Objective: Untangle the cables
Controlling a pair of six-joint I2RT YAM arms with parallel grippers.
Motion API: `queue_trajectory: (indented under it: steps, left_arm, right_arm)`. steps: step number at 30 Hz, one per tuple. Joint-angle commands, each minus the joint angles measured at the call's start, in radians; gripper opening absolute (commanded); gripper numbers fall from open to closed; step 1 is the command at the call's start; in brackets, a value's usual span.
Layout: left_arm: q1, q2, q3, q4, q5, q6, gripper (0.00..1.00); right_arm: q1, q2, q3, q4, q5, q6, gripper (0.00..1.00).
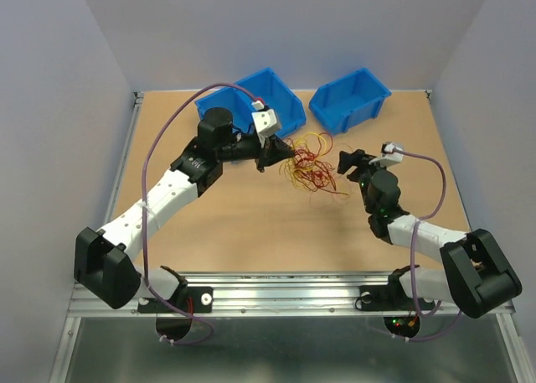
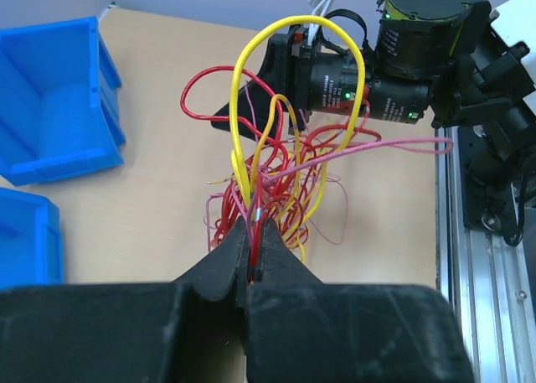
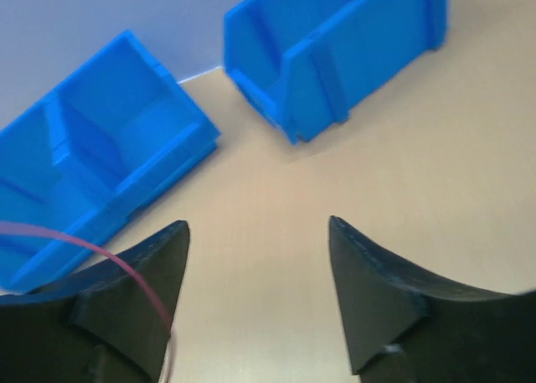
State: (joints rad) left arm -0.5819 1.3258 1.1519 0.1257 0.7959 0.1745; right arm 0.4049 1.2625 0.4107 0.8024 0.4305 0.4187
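Observation:
The cables [image 1: 311,167] form a loose tangle of thin red, yellow and orange wires held up above the table's middle. My left gripper [image 1: 270,157] is at the tangle's left edge. In the left wrist view my left gripper [image 2: 250,232] is shut on red and yellow strands of the tangle [image 2: 280,161], and tall yellow loops rise from the jaws. My right gripper [image 1: 347,161] sits just right of the tangle. In the right wrist view my right gripper [image 3: 258,236] is open over bare table. One thin red strand [image 3: 126,270] crosses its left finger [image 3: 142,291].
Two blue bins [image 1: 255,98] [image 1: 350,98] stand at the back of the table, behind the tangle. Both show in the right wrist view [image 3: 92,148] [image 3: 343,48]. A metal rail [image 1: 285,295] runs along the near edge.

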Motion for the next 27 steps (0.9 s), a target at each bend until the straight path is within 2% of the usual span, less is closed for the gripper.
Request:
queue_trajectory:
  steps: [1,2,4,5,7,11,19,27]
  left_arm:
    - [0.001,0.021,0.015,0.022,0.032,-0.006,0.00]
    - [0.002,0.035,0.025,0.003,0.040,-0.003,0.00]
    - [0.002,0.062,0.035,-0.003,0.042,0.000,0.00]
    - [0.001,0.069,0.035,-0.003,0.049,0.002,0.00]
    - [0.001,0.079,0.040,-0.003,0.057,-0.003,0.00]
    - [0.002,0.081,0.040,-0.003,0.072,-0.004,0.00]
    - [0.002,0.075,0.043,-0.009,0.112,-0.016,0.00]
    - [0.002,0.082,0.055,-0.023,0.175,-0.030,0.00]
  right_arm:
    - [-0.005,-0.041,-0.068,0.233,-0.391,-0.075,0.77]
    - [-0.005,-0.038,-0.082,0.271,-0.546,-0.081,0.79]
    - [-0.005,-0.028,-0.087,0.362,-0.694,-0.101,0.83]
    - [-0.005,-0.022,-0.089,0.385,-0.826,-0.110,0.84]
    - [-0.003,-0.008,-0.084,0.428,-0.938,-0.103,0.84]
    - [0.003,0.030,-0.066,0.477,-1.044,-0.095,0.87]
    - [0.029,0.118,-0.013,0.488,-1.059,-0.103,0.87]
    - [0.060,0.161,0.011,0.532,-1.018,-0.100,0.71]
